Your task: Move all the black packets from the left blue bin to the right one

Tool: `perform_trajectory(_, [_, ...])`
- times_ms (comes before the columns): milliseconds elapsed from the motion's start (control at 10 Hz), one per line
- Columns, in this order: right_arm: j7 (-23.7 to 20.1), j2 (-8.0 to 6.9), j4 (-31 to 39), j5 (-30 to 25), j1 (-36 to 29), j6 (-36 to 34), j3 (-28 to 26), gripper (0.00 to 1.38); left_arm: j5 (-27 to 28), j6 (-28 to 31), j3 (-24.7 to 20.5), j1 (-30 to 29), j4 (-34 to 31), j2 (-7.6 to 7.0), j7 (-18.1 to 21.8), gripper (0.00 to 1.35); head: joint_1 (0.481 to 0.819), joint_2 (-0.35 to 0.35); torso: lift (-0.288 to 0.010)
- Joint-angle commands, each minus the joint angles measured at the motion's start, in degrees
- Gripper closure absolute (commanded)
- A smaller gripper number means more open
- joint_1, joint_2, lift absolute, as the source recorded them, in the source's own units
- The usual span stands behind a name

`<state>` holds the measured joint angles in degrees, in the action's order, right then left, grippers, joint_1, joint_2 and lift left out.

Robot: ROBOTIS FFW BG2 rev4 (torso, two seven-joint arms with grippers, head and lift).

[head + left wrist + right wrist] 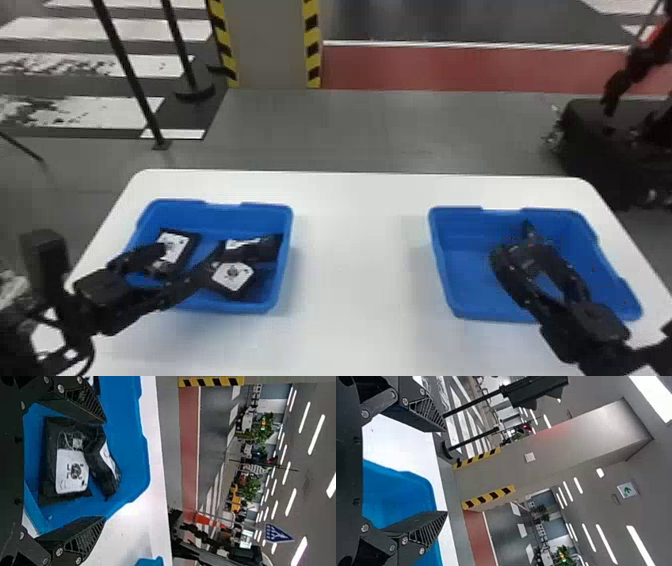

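Note:
In the head view, my left gripper (189,261) is open over the left blue bin (215,215). A black packet with a white label (176,247) lies at that bin's left; other black packets (233,276) overlap at its right. In the left wrist view, a labelled packet (72,469) and a folded one beside it (104,461) show between the spread fingers of my left gripper (105,469), untouched. My right gripper (519,250) is over the right blue bin (462,260), where no packet can be seen. The right wrist view has my right gripper (447,471) open, holding nothing.
Both bins stand on a white table (357,260), with a wide stretch of tabletop between them. Beyond its far edge are black posts (125,67) at the left, a striped pillar (270,45), and a dark object (600,150) at the right.

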<state>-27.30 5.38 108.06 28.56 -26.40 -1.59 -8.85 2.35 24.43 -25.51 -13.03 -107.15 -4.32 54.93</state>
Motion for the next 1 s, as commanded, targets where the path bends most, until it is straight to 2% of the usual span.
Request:
perform_trajectory(0, [-0.56, -0.37, 0.85, 0.97, -2.0, 0.05, 2.26, 0.3, 3.63, -4.32, 0.02, 4.03, 6.96, -0.42, -0.53, 0.18, 0.695, 0.082, -0.11])
perform_trajectory(100, [-1.08, -0.81, 0.85, 1.06, -2.56, 0.05, 2.35, 0.3, 6.18, -7.14, 0.9, 7.27, 11.46, -0.77, -0.79, 0.18, 0.695, 0.125, -0.11])
perform_trajectory(300, [-1.87, -1.16, 0.99, 1.32, -2.84, 0.05, 2.44, 0.3, 8.81, -10.65, 5.29, 13.45, 21.02, -2.18, -0.88, 0.17, 0.695, 0.139, -0.11])
perform_trajectory(700, [-2.4, -1.6, 0.99, 2.02, -3.12, 0.05, 2.44, 0.3, 11.89, -6.71, 8.45, 17.53, 26.08, -2.62, -0.88, 0.18, 0.695, 0.1, -0.11])
perform_trajectory(800, [-2.4, -1.6, 0.85, 2.37, -3.12, 0.05, 2.44, 0.3, 12.5, -7.56, 10.12, 20.34, 30.44, -3.32, -0.18, 0.26, 0.695, 0.099, -0.11])
perform_trajectory(900, [-2.4, -1.69, 0.85, 2.46, -3.12, 0.05, 2.44, 0.3, 13.12, -8.68, 11.27, 23.02, 34.66, -3.85, 0.44, 0.51, 0.695, 0.092, -0.11])
